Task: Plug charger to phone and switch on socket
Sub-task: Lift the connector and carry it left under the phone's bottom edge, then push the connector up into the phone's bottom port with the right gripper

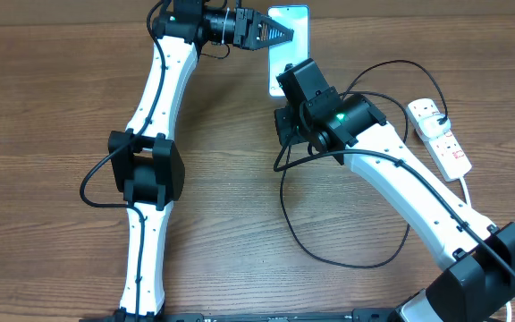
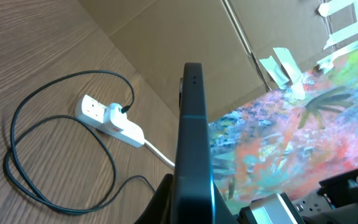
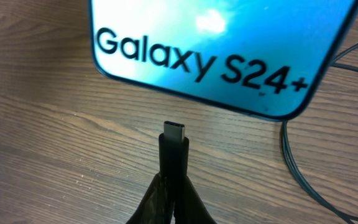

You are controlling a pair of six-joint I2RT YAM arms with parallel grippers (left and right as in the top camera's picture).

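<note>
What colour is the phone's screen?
The phone has a bright blue-teal screen with black "Galaxy S24+" lettering. The right wrist view shows it best.

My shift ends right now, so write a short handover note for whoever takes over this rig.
Left claw: shut on the phone, at its side edge.
Right claw: shut on the charger, connector pointing at the phone's bottom edge, not inserted.
Socket: at the right, charger's plug in it.
Done: both grasps, plug seated.
Left: insert connector, switch on socket; switch position unreadable.
</note>
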